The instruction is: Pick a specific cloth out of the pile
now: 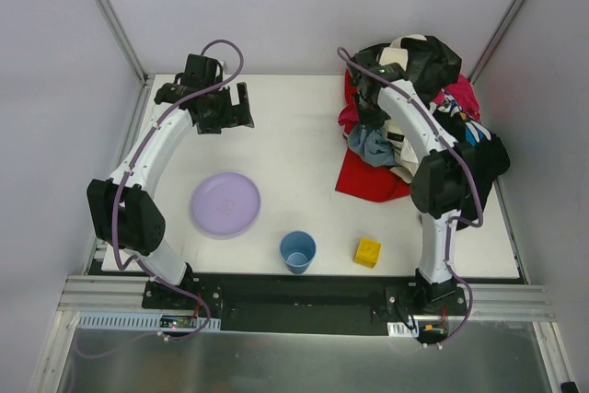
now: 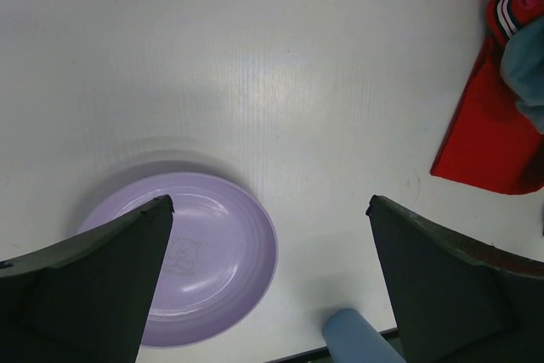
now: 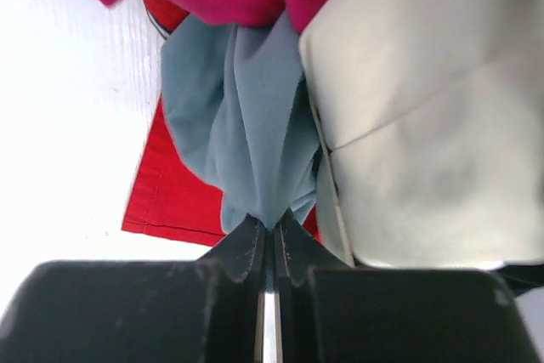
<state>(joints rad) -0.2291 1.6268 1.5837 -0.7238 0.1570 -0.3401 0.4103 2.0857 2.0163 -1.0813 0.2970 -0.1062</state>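
Two arms, split roles. Pinches a fold of the grey-blue piece [image 3: 229,116] with the right gripper [image 3: 270,240], jaws clamped on it, probably to peel it off the cloth [image 1: 366,181]. Holds the left gripper [image 2: 270,203] spread wide over the table [image 2: 255,57], well apart from the pile [image 1: 419,62], out of the way. Bright red, flat, pinned under that heap, one corner poking out.

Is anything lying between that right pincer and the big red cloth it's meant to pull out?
Yes. The right pincer is pinched shut on a grey-blue piece, which lies over the red cloth along with a cream jacket. Only the red cloth's table-side edge shows bare.
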